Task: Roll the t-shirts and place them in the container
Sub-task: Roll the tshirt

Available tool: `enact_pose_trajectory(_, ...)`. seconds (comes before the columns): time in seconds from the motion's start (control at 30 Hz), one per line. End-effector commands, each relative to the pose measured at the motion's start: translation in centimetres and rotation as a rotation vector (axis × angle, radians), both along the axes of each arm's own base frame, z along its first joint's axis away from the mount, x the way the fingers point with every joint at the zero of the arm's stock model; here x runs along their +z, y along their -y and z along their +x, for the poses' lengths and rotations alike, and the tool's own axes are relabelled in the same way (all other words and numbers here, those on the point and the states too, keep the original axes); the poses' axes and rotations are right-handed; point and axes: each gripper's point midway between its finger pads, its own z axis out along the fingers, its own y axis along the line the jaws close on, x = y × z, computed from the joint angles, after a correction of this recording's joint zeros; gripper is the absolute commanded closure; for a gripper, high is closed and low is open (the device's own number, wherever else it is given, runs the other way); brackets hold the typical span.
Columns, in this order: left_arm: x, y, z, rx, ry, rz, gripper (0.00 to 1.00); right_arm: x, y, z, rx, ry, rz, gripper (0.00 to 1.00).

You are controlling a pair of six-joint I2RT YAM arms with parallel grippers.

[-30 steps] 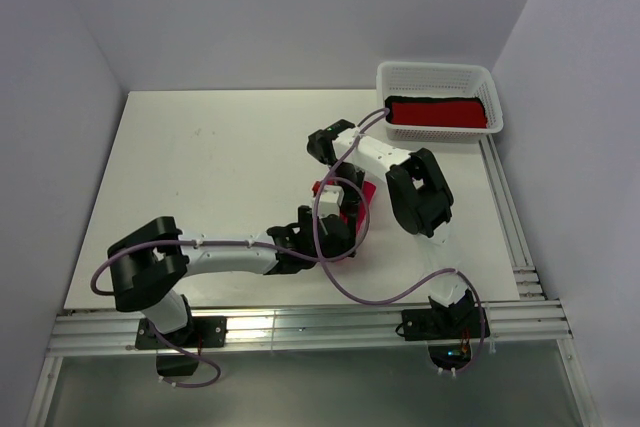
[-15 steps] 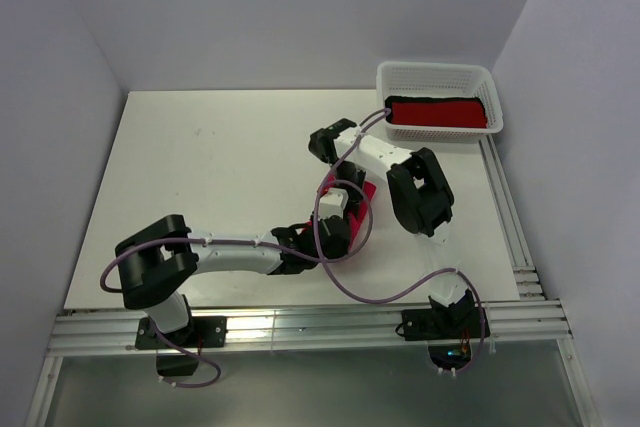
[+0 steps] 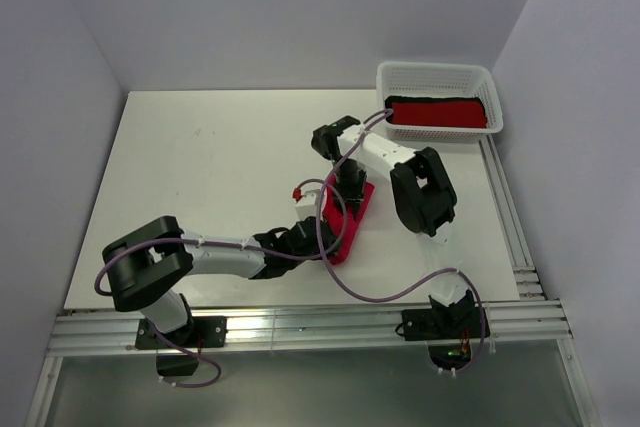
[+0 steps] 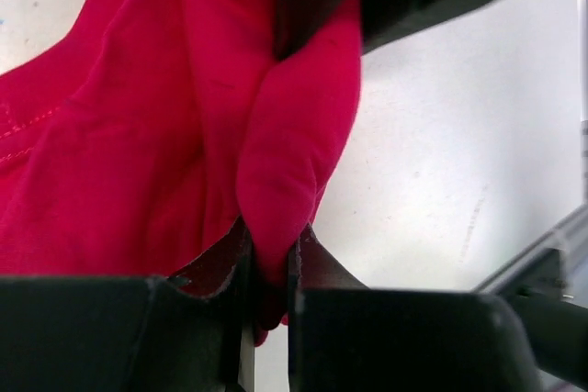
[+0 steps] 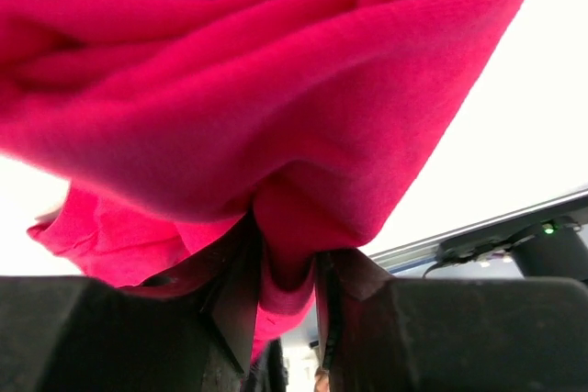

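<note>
- Left gripper (image 4: 268, 259): I see both fingers clamped on a narrow fold of the crimson t-shirt (image 4: 138, 135). A second ago they stood wide apart.
- Right gripper (image 5: 288, 273): fingers pinched on a hanging fold of the same shirt, which bunches above them.
- Crimson t-shirt, from above: it lies on the white table (image 3: 200, 167), at about 4 o'clock from the table's middle. It is about as long a strip as a second ago, when the left gripper hid more of it.
- White basket (image 3: 435, 69): at the table's 1 o'clock corner, well apart, unmoved.
- Inside it: a red roll (image 3: 437, 113), with a black bundle (image 3: 430, 100) along its far side.
</note>
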Motion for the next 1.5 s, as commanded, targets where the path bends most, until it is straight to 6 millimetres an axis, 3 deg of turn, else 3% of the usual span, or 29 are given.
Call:
enact_pose_trajectory(0.0, -2.5, -1.8, -2.2, -0.021, -0.157, -0.044, 1.0, 2.6, -1.0, 1.1, -0.007, 0.077, 0.106, 0.67)
enact_pose_trajectory(0.23, -1.8, -2.1, -1.8, -0.038, -0.234, -0.184, 1.0, 3.6, 0.2, 1.7, 0.0, 0.098, 0.116, 0.52)
enact_pose_trajectory(0.57, -2.2, -2.2, -2.1, -0.086, -0.267, -0.18, 1.0, 3.6, 1.0, 5.2, 0.067, 0.182, 0.129, 0.18)
enact_pose_trajectory(0.83, -1.9, -2.8, -1.7, -0.079, -0.278, -0.214, 1.0, 1.1, 1.4, 5.6, 0.114, 0.203, 0.118, 0.18)
enact_pose_trajectory(1.1, -1.3, -3.7, -1.0, -0.064, -0.289, -0.25, 1.0, -0.2, 1.9, 6.8, 0.116, 0.308, 0.163, 0.18)
enact_pose_trajectory(1.2, -1.4, -3.9, -0.9, -0.062, -0.292, -0.247, 1.0, 0.0, 2.4, 7.6, 0.093, 0.351, 0.177, 0.2)
enact_pose_trajectory(1.3, -1.5, -4.0, -1.0, -0.066, -0.294, -0.237, 1.0, 0.1, 2.9, 8.5, 0.072, 0.361, 0.177, 0.32)
enact_pose_trajectory(1.33, -1.6, -4.1, -1.0, -0.067, -0.295, -0.232, 1.0, 0.0, 3.2, 8.7, 0.068, 0.359, 0.163, 0.43)
enact_pose_trajectory(1.4, -1.9, -4.1, -1.1, -0.07, -0.299, -0.223, 1.0, 0.0, 3.4, 9.1, 0.059, 0.348, 0.149, 0.54)
enact_pose_trajectory(1.43, -2.1, -4.1, -1.2, -0.071, -0.303, -0.218, 1.0, 0.0, 3.5, 9.2, 0.055, 0.346, 0.144, 0.68)
enact_pose_trajectory(1.47, -2.2, -4.1, -1.2, -0.074, -0.307, -0.217, 1.0, 0.3, 3.6, 9.3, 0.054, 0.337, 0.127, 0.76)
